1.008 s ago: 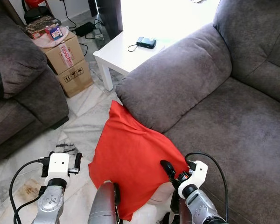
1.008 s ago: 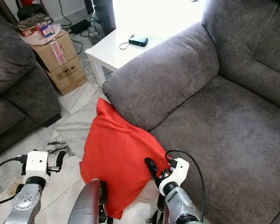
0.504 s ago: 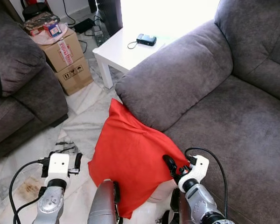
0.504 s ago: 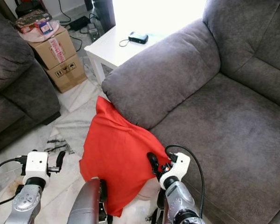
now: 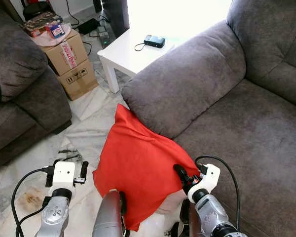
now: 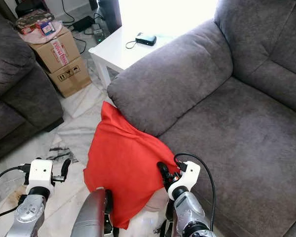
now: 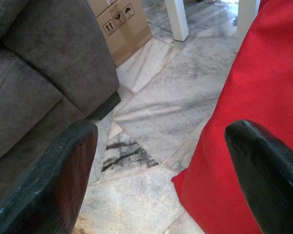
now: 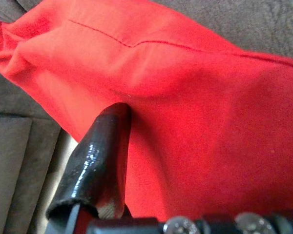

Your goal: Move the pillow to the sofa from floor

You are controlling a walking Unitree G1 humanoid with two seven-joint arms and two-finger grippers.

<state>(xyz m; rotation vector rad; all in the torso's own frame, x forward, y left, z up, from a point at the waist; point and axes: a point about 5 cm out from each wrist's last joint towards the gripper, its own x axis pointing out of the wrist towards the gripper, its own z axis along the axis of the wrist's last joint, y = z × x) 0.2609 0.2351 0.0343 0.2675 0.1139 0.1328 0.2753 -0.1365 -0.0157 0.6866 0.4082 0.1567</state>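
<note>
A red pillow point(image 5: 138, 168) stands on the marble floor, leaning against the arm point(image 5: 187, 84) of the grey sofa point(image 5: 251, 138). My right gripper point(image 5: 181, 174) is at the pillow's near right corner, by the sofa's front. In the right wrist view one black finger point(image 8: 100, 156) presses into the red cloth point(image 8: 200, 112), which covers the other finger; the gripper looks shut on the pillow. My left gripper point(image 5: 67, 167) hovers over the floor left of the pillow, open and holding nothing point(image 7: 161, 141).
A white side table point(image 5: 138, 49) with a small black device point(image 5: 154, 44) stands behind the sofa arm. Stacked cardboard boxes point(image 5: 71, 61) and a second grey sofa point(image 5: 19, 89) are at the left. Bare marble floor point(image 5: 86, 131) lies between them.
My right gripper has crept forward into the pillow's near corner. The left gripper has barely moved. The pillow stays in place; the view shifted slightly.
</note>
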